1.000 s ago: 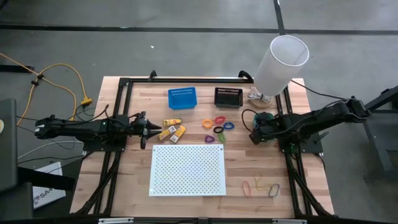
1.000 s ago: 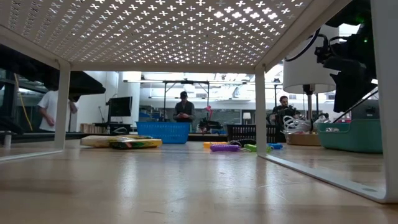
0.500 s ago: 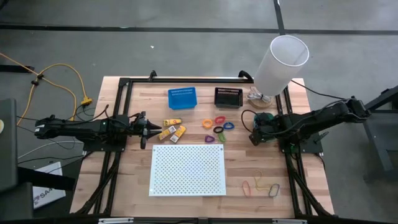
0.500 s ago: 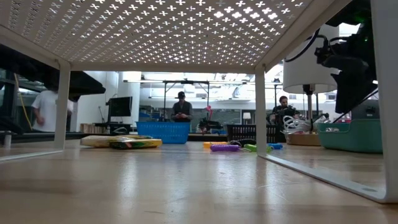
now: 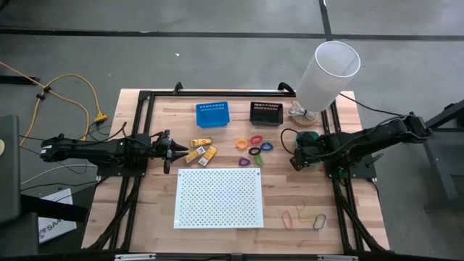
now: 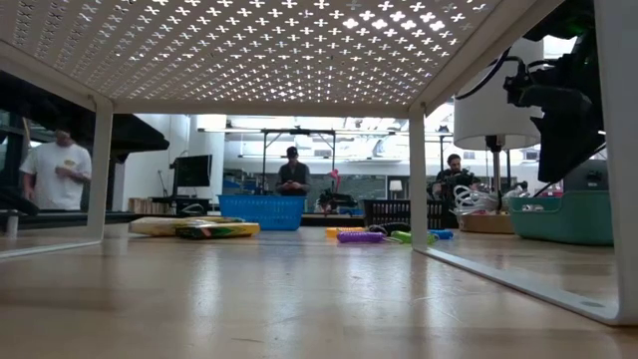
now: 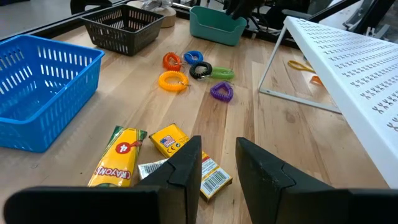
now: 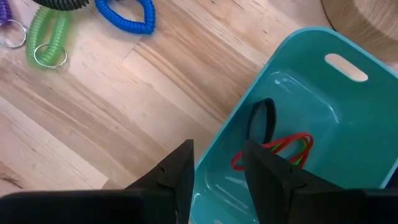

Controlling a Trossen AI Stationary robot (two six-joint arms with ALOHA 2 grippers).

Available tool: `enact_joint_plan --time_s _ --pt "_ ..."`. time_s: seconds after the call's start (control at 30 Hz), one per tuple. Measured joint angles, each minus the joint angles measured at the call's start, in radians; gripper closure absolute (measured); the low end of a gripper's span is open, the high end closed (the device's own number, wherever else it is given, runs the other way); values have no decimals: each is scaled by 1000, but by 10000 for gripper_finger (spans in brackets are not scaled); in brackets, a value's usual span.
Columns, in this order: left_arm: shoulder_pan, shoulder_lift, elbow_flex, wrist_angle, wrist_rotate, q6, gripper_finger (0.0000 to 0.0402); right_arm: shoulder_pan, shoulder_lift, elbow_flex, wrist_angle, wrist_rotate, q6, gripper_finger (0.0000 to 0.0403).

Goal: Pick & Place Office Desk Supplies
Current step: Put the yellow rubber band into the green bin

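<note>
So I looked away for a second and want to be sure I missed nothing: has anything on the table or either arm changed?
Nothing on the table moved. The left gripper hangs open above the crayon packets and the right gripper open over the teal bin, the left just as before, the right shifted slightly. A person in a white shirt in the room behind walked further into view.

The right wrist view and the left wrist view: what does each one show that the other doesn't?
Only the right wrist view looks down into the teal bin, where a black band and red rubber bands lie. Only the left wrist view shows the yellow crayon packets, the blue basket, the black basket and the white perforated board. Both show the green coil loop and blue coil loop on the wooden table.
</note>
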Motion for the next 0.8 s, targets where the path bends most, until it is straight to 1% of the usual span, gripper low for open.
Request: enact_joint_plan --time_s 0.8 --pt "0 0 0 0 0 0 307 0 0 0 8 0 -1 279"
